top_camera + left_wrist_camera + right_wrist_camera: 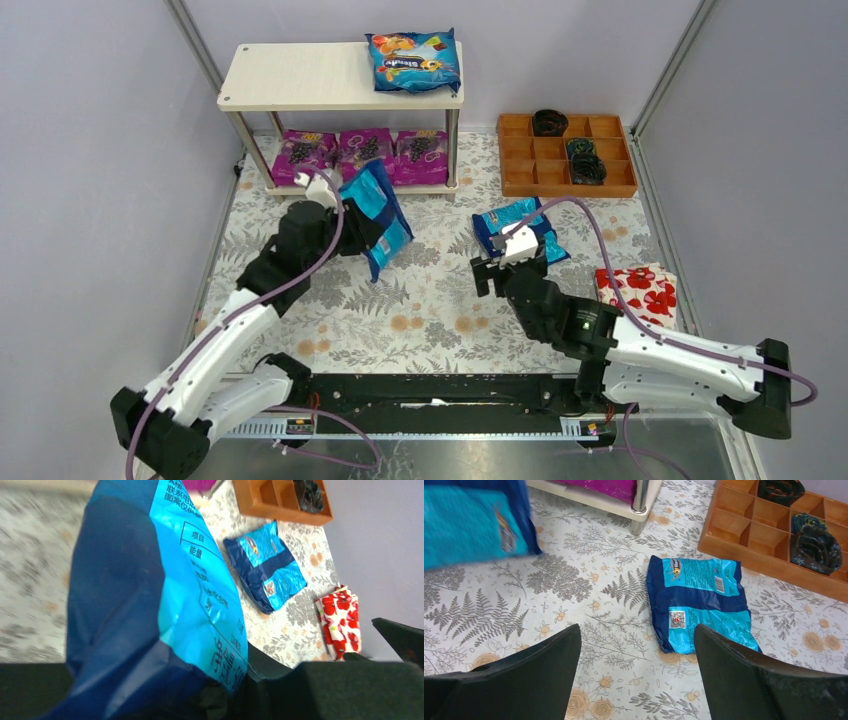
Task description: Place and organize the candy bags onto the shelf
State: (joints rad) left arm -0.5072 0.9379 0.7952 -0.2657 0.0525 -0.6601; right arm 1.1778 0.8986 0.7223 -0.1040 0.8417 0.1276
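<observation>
Back left: the shelf, two pale wood-grain boards on silver legs. On its lower board, three purple candy bags in a row, side by side, grape pictures facing up. On the right end of its top board, the shelved blue bag, flat, colourful print up.

Just in front of the shelf's lower board: the left gripper, fingers closed on one edge of the held blue bag. Bag lifted clear of the floral tablecloth and tilted, dark and light blue back panel with printed text filling most of the left wrist view. Fingers mostly hidden behind the plastic there, so the exact grip point probably near the bag's seam, no firmer than that.

Right of centre: the loose blue bag, flat on the cloth, back side up, barcode and square code showing, well apart from the shelf and near the tray. Above its near end, the right gripper, fingers spread wide with nothing between them but cloth and the bag's near corner.

Back right: the orange compartment tray, dark bundled items in three of its cells. Near right, beside the right arm: the white packet with red flowers, flat on the cloth.
</observation>
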